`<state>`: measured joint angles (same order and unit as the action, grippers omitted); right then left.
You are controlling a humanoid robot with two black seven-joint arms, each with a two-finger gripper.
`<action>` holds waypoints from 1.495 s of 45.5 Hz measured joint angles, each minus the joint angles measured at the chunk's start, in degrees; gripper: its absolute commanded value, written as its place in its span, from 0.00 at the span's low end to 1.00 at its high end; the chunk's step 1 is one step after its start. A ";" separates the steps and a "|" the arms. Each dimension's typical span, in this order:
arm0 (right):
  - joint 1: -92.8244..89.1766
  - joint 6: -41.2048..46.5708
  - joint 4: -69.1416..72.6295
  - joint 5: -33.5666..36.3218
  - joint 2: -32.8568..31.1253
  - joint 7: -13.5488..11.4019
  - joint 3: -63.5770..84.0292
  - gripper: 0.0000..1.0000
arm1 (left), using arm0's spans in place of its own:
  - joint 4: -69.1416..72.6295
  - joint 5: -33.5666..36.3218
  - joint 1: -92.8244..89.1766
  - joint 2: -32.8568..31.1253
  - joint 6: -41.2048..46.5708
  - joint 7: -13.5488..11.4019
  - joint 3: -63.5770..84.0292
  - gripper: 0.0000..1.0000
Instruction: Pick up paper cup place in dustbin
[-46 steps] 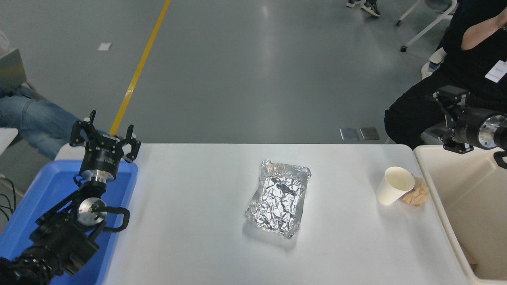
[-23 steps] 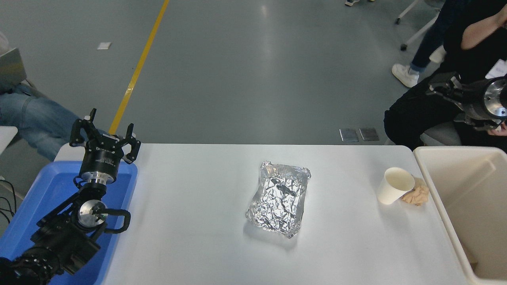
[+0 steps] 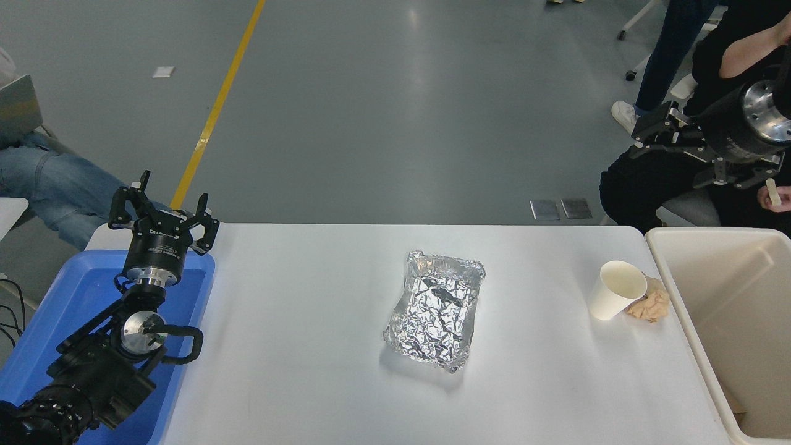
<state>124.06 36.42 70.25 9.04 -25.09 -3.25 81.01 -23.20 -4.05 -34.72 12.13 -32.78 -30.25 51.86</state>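
The white paper cup (image 3: 617, 289) stands tilted near the table's right end, its open mouth facing me, leaning against a crumpled tan paper wad (image 3: 649, 306). The cream-white dustbin (image 3: 672, 275) stands just right of them, at the table's right edge. My right gripper (image 3: 670, 157) is open and empty, raised high beyond the table's far right corner, above and behind the cup and bin. My left gripper (image 3: 164, 204) is open and parked over the blue tray (image 3: 55, 309) at the lower left.
A crinkled silver foil tray (image 3: 435, 309) lies at the table's middle. A person in black (image 3: 655, 179) sits behind the far right corner, close behind my right gripper. Another person's legs (image 3: 673, 37) are at the top right. A person in jeans (image 3: 49, 179) sits at the left.
My right gripper has risen from just over the dustbin's far rim and moved a little left, now pointing left. A person moved a little at the top right. The cup has not moved.
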 measured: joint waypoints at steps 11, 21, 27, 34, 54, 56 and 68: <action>1.40 0.66 5.77 0.01 0.21 -0.16 1.74 1.00 | 0.00 -0.01 0.00 0.00 0.00 0.00 0.00 0.99; -3.02 -1.94 5.72 -0.37 0.27 -0.24 0.15 1.00 | 0.00 -0.01 0.00 0.00 0.00 -0.04 0.00 0.99; -8.48 -4.73 2.42 -0.47 0.43 -0.26 -1.55 1.00 | 0.00 0.00 -0.01 0.00 0.00 -0.06 0.00 0.99; -16.52 -7.80 -3.03 -0.66 0.68 -0.27 -3.84 1.00 | 0.00 0.00 -0.01 0.00 0.00 -0.05 0.00 0.99; -37.16 -16.74 -17.12 -0.91 3.10 -0.19 -8.37 0.99 | 0.00 0.00 -0.01 0.00 0.00 0.01 0.00 0.99; -38.61 -17.31 -18.22 -0.91 3.23 -0.21 -8.84 0.98 | 0.00 0.00 -0.01 0.00 0.00 0.01 0.00 0.99; -44.54 -20.33 -23.53 -0.30 3.58 -0.08 -11.50 0.92 | 0.00 0.01 0.00 0.00 0.00 0.00 0.00 0.99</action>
<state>79.52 16.10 46.72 8.74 -21.51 -3.33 69.52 -23.20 -4.03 -34.73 12.13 -32.78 -30.25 51.86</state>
